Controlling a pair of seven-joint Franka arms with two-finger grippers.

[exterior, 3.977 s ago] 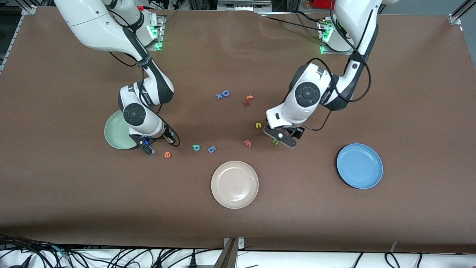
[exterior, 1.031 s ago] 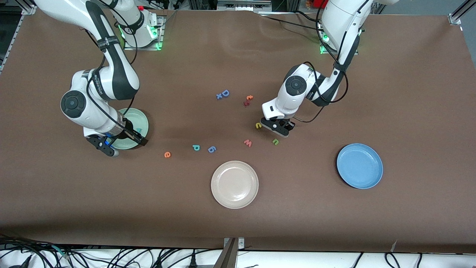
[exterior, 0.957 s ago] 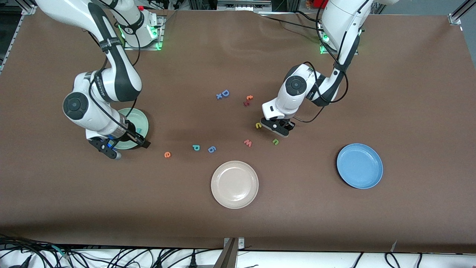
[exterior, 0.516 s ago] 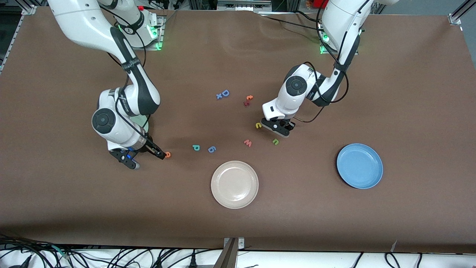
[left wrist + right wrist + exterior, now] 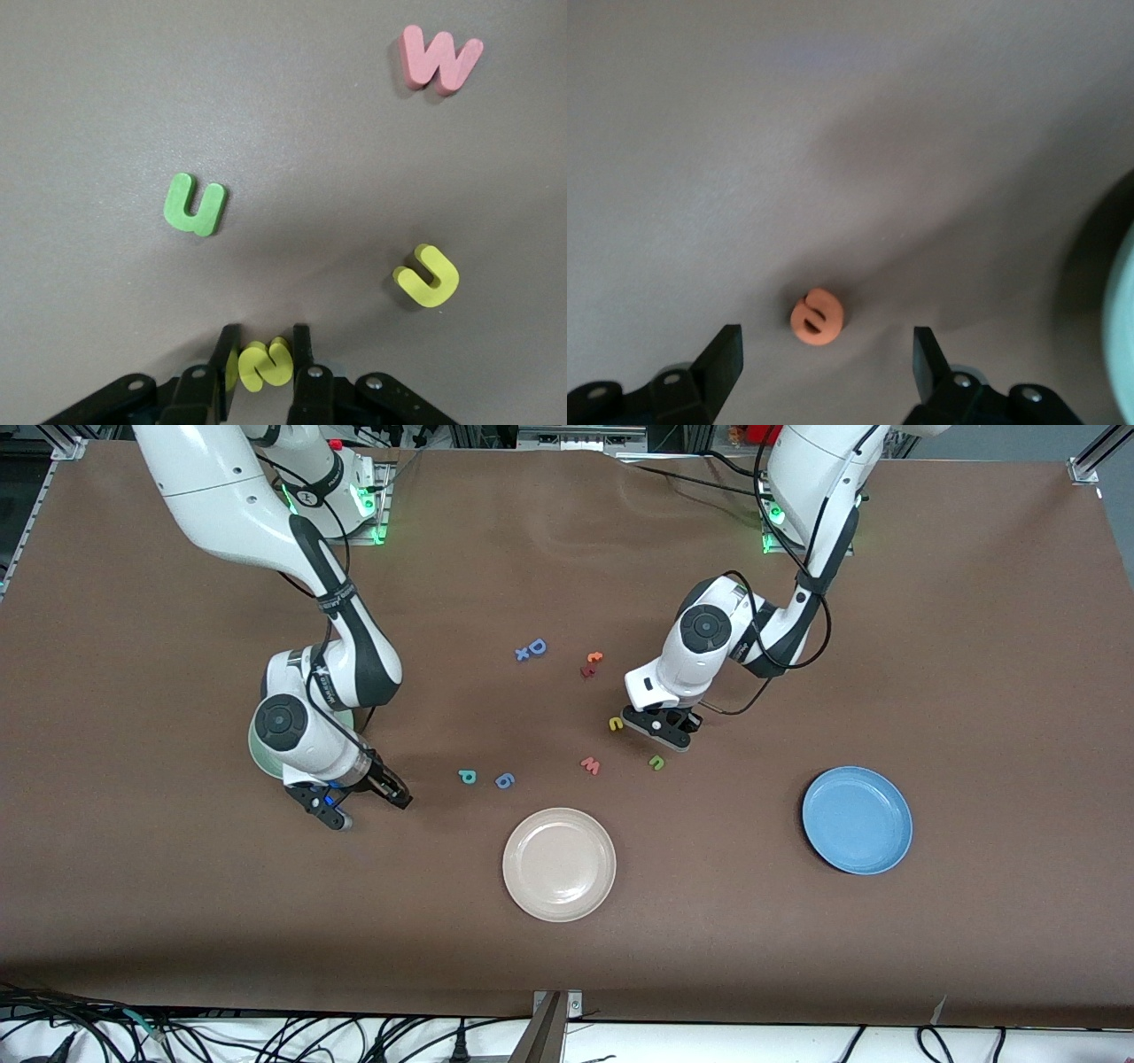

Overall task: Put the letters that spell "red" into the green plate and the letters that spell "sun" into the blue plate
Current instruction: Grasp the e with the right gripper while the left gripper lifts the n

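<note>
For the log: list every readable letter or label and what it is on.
"s": the yellow s, in the shut left gripper.
"e": the orange e, on the table under the open right gripper.
"u": the yellow u.
"u" or "n": the green letter.
"w": the pink w.
"D": the blue D.
Remaining letters, arm lettering: too small to read.

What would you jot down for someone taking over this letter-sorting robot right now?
Left gripper: shut on the yellow "s", low at the table beside the yellow "u".
Right gripper: open, over the orange "e".
Teal "d" and green "n" lie on the table; the teal "r" is not visible.
Blue plate holds no letters; green plate is mostly hidden under the right arm.
To do: all visible letters need plating.
</note>
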